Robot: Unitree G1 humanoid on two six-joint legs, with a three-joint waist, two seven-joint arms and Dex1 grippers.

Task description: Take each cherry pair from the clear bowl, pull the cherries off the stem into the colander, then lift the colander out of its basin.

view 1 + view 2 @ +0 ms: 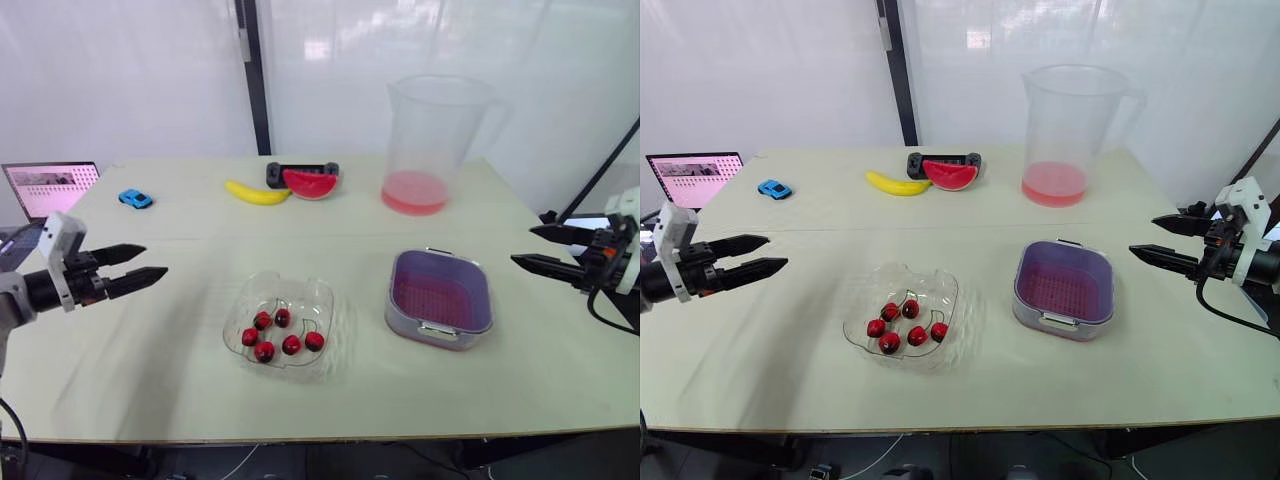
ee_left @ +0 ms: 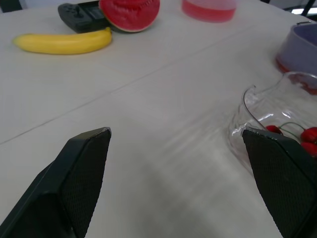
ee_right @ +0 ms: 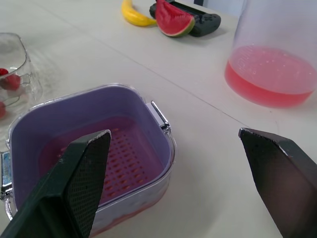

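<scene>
Two grippers hang over the table (image 1: 180, 390) with nothing in them, so no pair has yet been drawn. Farthest left, the left gripper (image 1: 155, 260) has its jaws spread wide and pointing inward. Ahead of its tips and lower sits the clear bowl (image 1: 303, 287), well apart from them, with six cherries (image 1: 283, 336) clustered on its floor and thin stems arching between them. Beyond the bowl, and just in front of the right jaws, stands the purple colander (image 1: 472, 300), nested in its basin (image 1: 402, 326) and holding no fruit. The right gripper (image 1: 522, 246) is also parted wide, above and outside the basin's far rim. The likely trouble lies in the first reach. The stems look fine and tangled, so a closing jaw may catch a cherry rather than a stem, or lift two pairs at once. The bowl looks light, and a finger pressing its curved wall could slide or tip it. If the pull is made short of the colander, loose cherries would roll across the table. Lifting the colander later may drag the basin up too, if the fit is snug.
</scene>
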